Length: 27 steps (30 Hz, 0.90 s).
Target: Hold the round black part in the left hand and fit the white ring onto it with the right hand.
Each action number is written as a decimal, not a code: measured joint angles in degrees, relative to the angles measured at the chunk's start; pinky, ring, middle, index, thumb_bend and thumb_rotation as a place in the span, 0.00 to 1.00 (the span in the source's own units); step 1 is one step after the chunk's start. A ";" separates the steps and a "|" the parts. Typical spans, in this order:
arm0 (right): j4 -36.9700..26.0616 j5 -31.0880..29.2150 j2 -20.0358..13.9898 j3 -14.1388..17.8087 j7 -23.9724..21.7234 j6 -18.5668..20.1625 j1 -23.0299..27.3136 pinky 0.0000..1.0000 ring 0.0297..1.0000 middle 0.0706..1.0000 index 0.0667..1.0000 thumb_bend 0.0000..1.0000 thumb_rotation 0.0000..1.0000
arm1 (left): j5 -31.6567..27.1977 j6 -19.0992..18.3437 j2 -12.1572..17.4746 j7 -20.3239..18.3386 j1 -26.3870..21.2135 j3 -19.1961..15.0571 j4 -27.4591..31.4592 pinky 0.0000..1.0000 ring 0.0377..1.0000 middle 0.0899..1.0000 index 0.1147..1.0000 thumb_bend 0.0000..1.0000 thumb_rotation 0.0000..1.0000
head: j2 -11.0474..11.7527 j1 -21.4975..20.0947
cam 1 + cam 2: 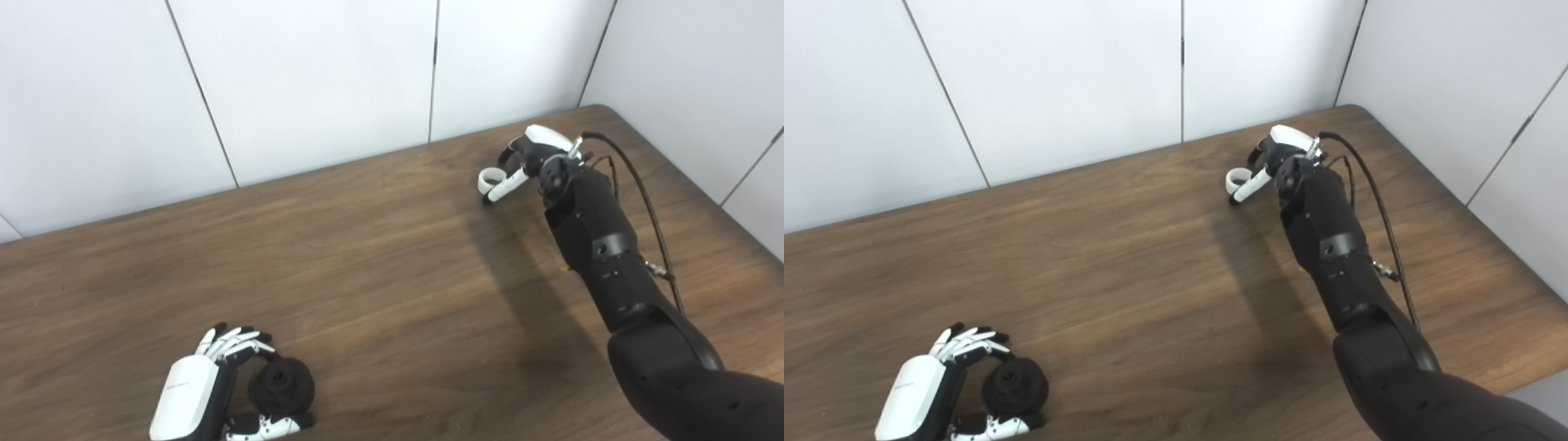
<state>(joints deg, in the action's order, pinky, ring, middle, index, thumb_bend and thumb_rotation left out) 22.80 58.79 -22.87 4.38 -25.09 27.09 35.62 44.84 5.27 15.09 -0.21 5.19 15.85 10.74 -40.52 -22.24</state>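
The round black part (283,384) sits low at the near left of the table. My left hand (202,386) is curled around it, fingers (236,343) above and thumb (269,424) below, both touching it. The white ring (488,178) is at the far right of the table, also seen in the right eye view (1236,178). My right hand (531,156) is reached out over it. One white finger (508,184) lies right against the ring, and the other fingers are hidden behind the hand. The ring is not gripped or lifted yet.
The wooden table (380,263) ends at white wall panels (318,79) at the back and at a rounded corner (603,110) on the far right. A black cable (643,196) runs along my right forearm. The arm casts a shadow (502,269) on the table.
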 measured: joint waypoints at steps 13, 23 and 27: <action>0.11 -0.53 0.35 -0.43 1.82 0.00 -0.19 1.00 1.00 0.94 0.70 0.81 0.27 | 0.47 -0.37 -0.22 -0.32 0.05 0.05 0.58 0.95 0.83 0.73 0.42 0.52 0.05 | -0.18 0.44; -0.34 -2.58 0.05 -1.52 2.78 0.01 -0.44 1.00 1.00 0.92 0.49 0.59 0.16 | 0.56 -0.46 -0.39 -0.66 0.12 0.03 1.00 0.96 0.83 0.73 0.42 0.52 0.05 | -0.70 0.53; -0.35 -5.06 -0.22 -2.72 5.23 -0.12 -0.55 1.00 1.00 0.90 0.45 0.53 0.14 | 0.60 -0.44 -0.42 -0.64 0.12 0.04 1.00 0.96 0.83 0.73 0.42 0.52 0.05 | -0.79 0.62</action>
<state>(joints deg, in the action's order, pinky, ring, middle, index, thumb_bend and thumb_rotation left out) 22.45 53.73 -23.09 1.66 -19.86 26.96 35.07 45.44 4.82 14.67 -0.86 5.32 15.89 11.74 -41.31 -21.62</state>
